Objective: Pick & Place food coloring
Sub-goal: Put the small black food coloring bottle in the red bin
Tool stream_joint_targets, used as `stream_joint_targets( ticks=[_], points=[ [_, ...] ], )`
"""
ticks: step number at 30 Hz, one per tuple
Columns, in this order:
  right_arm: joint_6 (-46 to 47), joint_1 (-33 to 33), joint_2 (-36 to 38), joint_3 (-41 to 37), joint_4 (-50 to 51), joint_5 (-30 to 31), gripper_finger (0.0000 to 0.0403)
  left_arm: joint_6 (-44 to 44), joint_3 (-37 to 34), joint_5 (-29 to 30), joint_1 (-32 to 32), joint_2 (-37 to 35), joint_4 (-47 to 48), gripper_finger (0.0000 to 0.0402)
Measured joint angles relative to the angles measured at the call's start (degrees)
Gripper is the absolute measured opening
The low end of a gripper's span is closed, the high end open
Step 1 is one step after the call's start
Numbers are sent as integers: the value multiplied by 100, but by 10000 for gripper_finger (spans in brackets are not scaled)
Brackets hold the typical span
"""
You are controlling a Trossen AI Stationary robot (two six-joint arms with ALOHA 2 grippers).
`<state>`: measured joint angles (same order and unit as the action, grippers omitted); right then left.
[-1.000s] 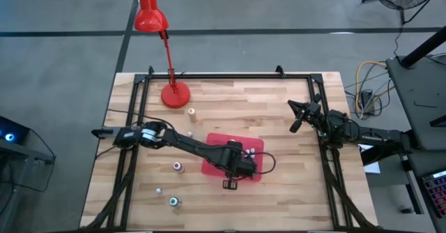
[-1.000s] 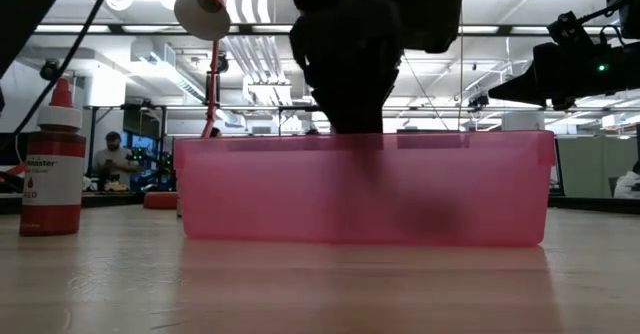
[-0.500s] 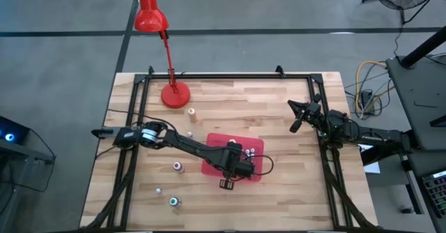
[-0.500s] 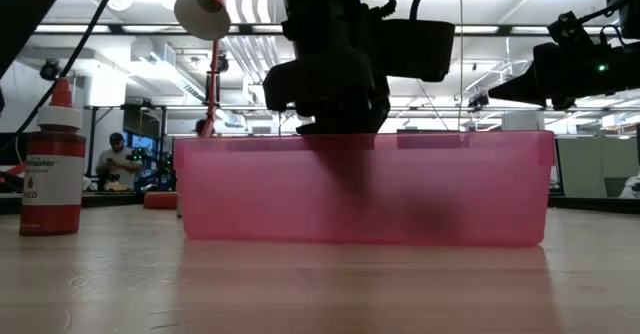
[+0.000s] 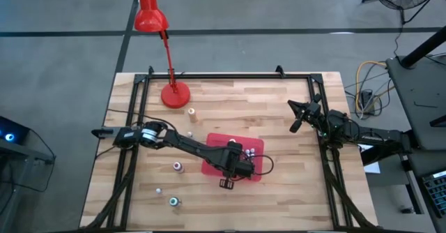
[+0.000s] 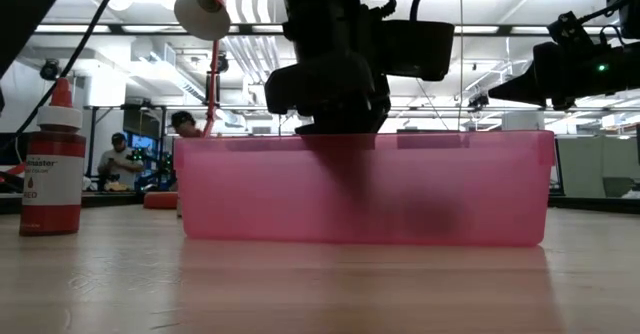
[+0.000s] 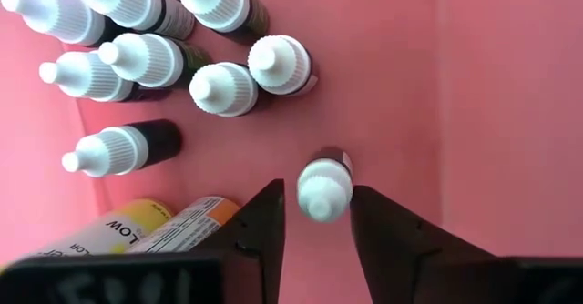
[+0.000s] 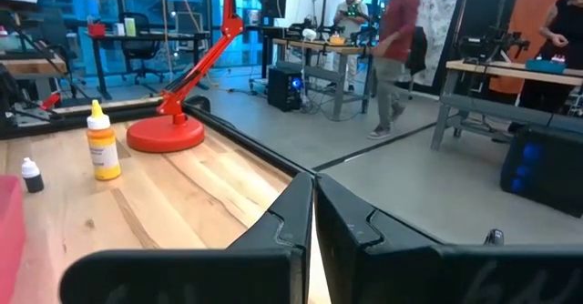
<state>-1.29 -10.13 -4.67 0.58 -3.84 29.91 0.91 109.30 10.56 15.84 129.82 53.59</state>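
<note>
Bottle, white-capped, upright in pink bin, between left gripper fingers, fingers parted, not touching cap. Other bottles clustered nearby. Right gripper closed, raised at table edge.

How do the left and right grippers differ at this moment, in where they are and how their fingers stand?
The left gripper hangs inside the pink plastic tray at mid-table, while the right gripper waits near the wooden table's right edge. The left's dark fingers stand apart on either side of a small white-capped bottle; the right's are pressed together on nothing. Both are dark two-finger grippers.
</note>
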Motion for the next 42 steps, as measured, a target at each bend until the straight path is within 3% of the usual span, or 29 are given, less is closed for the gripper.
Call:
stream_joint_targets(
  ticks=[11, 17, 23, 30, 35, 42],
  points=[
    [-64, -1, 0, 0, 0, 1, 9, 2, 33, 53, -4, 0, 144, 106],
    [-5, 0, 0, 0, 0, 0, 9, 115, 470, 424, -7, -67, 859, 106],
    [6, 0, 2, 0, 0, 0, 9, 431, 919, 403, -2, -300, 1245, 106],
    [-30, 0, 2, 0, -2, 2, 9, 1279, 1325, -120, 17, -581, 1625, 106],
    [-51, 0, 3, 0, 0, 2, 9, 2069, 1441, -156, -4, -770, 1937, 109],
    [-8, 0, 2, 0, 0, 2, 9, 3262, 1403, -92, -232, -892, 2404, 160]
  ],
)
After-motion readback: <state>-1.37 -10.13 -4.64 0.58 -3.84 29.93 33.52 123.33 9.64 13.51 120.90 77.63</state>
